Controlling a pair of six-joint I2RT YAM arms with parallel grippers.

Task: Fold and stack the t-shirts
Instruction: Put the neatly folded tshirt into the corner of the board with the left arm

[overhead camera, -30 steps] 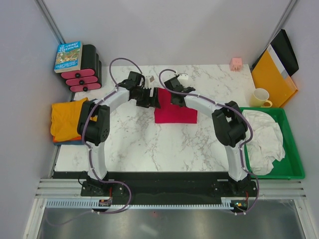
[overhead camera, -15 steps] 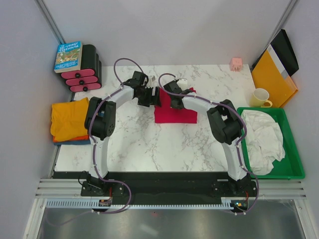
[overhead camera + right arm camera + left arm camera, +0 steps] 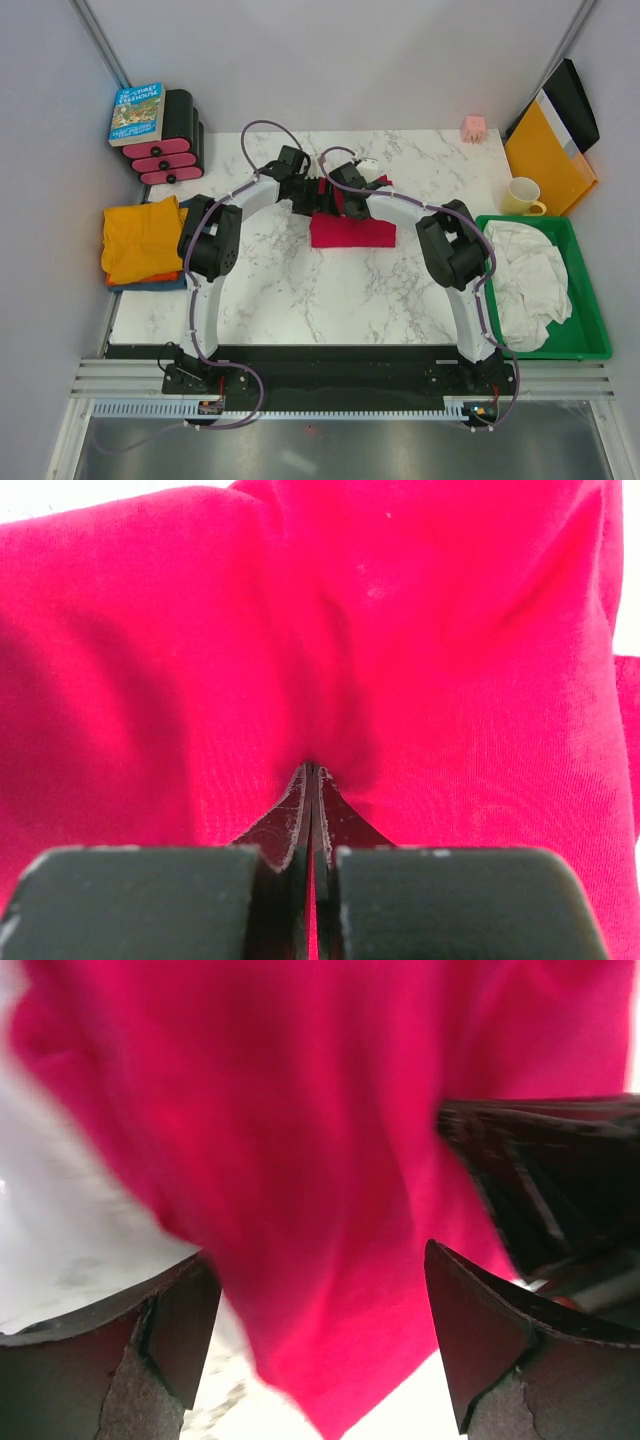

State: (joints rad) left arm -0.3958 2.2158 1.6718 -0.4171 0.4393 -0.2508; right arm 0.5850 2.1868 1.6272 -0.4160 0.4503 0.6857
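The crimson red t-shirt (image 3: 352, 231) lies folded at the table's middle back, with its far edge lifted. My right gripper (image 3: 347, 199) is shut on a pinch of that raised red fabric (image 3: 420, 660), and its tips (image 3: 312, 766) are pressed together. My left gripper (image 3: 309, 191) is at the shirt's far left corner. Its fingers (image 3: 170, 1330) stand wide apart, and blurred red cloth (image 3: 300, 1160) hangs loose between and beyond them. The orange t-shirt (image 3: 138, 238) lies folded on the dark blue t-shirt (image 3: 150, 284) at the left edge.
A green tray (image 3: 592, 318) holding white cloth (image 3: 528, 275) sits at the right. A yellow mug (image 3: 521, 196) and an orange-yellow folder (image 3: 545, 152) are at the back right, with a small pink object (image 3: 473, 126) nearby. A book (image 3: 137, 112) rests on black-and-pink items (image 3: 170, 152) at the back left.
The left gripper has moved right and toward the right one over the red shirt. Its far part is lifted and bunched, so the flat part looks shorter. The left arm has swung right.
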